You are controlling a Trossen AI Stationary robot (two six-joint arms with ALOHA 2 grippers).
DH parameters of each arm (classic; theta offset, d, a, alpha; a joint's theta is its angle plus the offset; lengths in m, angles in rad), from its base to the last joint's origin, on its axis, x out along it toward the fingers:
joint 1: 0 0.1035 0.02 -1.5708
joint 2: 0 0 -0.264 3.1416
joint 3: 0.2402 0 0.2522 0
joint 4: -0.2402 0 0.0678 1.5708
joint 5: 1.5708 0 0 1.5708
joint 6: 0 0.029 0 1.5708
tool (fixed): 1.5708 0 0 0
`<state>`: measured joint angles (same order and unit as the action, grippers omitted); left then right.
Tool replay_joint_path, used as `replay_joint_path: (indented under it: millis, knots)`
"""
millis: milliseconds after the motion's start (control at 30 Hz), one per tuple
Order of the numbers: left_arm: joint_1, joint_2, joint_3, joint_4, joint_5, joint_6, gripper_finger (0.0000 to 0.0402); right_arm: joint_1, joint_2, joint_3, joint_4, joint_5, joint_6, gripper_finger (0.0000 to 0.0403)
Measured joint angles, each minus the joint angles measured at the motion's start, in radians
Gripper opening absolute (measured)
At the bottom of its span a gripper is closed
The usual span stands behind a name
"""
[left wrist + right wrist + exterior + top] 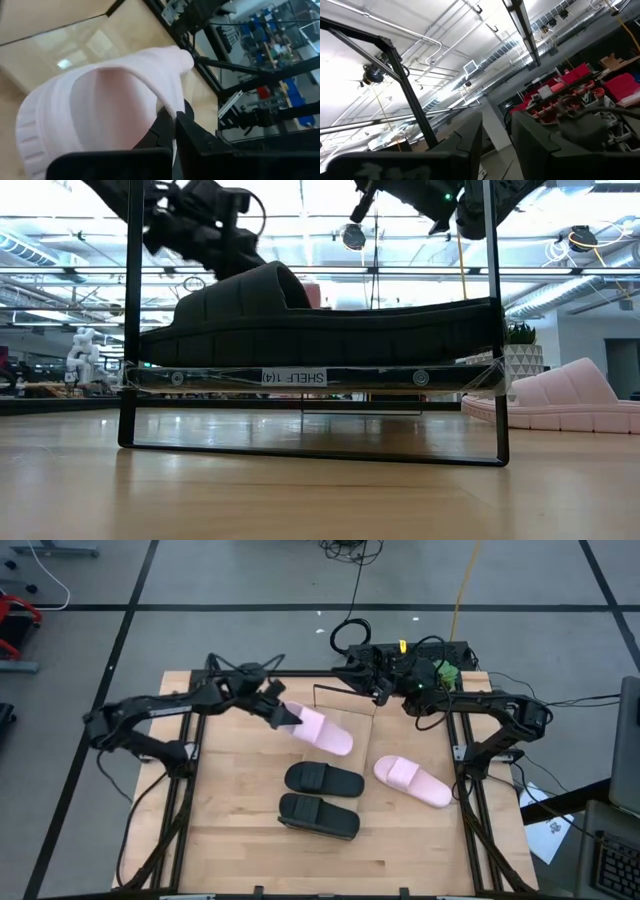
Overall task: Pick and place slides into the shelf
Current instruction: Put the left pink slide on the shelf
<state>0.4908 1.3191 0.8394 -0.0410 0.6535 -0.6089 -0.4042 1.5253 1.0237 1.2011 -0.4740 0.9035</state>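
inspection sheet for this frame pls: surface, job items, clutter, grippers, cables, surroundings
Surface: light-wood tabletop, bare around the sandals.
Job's things: two black slides side by side mid-table; one pink slide to their right; second pink slide in the left gripper; shelf shows in the low view.
Clutter: laptop and white paper at the right; black box and green plant at the far right edge.
Grippers: left gripper shut on the second pink slide; right gripper open, empty, at the table's far edge.
Cables: black loops and a yellow lead behind the table.
Surroundings: grey floor with black lines; no person seen.

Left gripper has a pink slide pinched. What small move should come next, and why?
Probably carry it a little farther over the shelf at the table's far edge. The left gripper is shut on the pink slide, with only its free end over the shelf.
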Motion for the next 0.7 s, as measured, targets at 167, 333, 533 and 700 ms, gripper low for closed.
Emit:
replay_joint_path:
  millis: [167,333,533,700]
  knots:
    - [-0.038,0.091,0.0,0.133,0.008,-0.023,0.0,0.0,0.0,0.0,0.0,-0.001,0.0,0.0093]
    - [-0.059,0.119,0.0,0.231,0.033,-0.063,0.0,0.0,0.0,0.0,0.0,-0.002,0.0,0.0093]
    - [-0.068,0.132,0.0,0.219,0.007,-0.015,0.0,0.0,0.0,0.0,0.0,-0.002,0.0,0.0093]
    - [-0.066,0.131,0.0,0.228,-0.001,0.012,0.0,0.0,0.0,0.0,0.0,-0.002,0.0,0.0093]
